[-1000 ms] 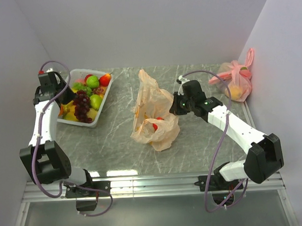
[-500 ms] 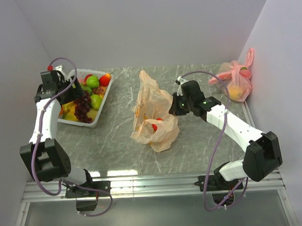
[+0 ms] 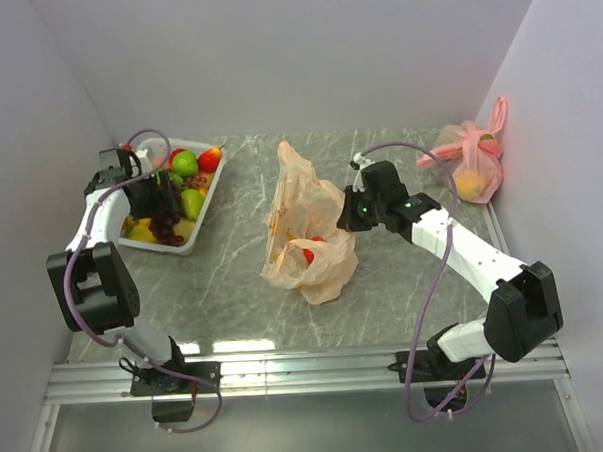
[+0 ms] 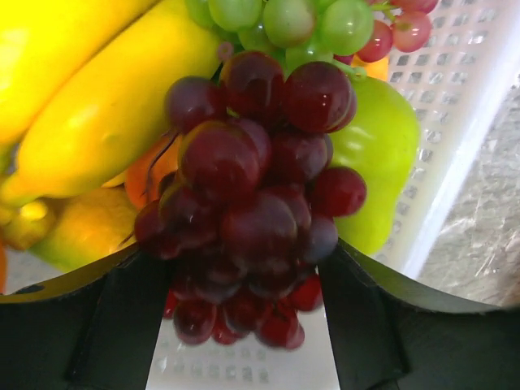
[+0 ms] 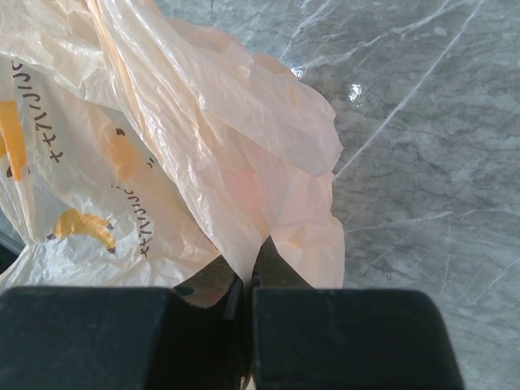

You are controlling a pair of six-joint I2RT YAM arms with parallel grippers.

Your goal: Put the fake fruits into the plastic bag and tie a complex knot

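Fruits: most are piled in a white basket (image 3: 189, 247) at the table's (image 3: 235, 299) far left corner.
Grapes: a purple bunch (image 4: 244, 211) lies on yellow bananas (image 4: 106, 106) and against a green pear (image 4: 382, 154). The bananas are cut off by the frame.
Left gripper (image 4: 236, 272): jaws stand wide, one on each side of the bunch. Whether the pads press it is unclear.
Bag (image 3: 307, 231): crumpled mid-table. One red fruit (image 3: 310, 253) shows at its mouth, and the film hides the rest of the inside.
Right gripper (image 5: 248, 280): closed, pinching a fold of the bag at its right side.
Pink bag (image 3: 469, 164): tied, at the far right corner.
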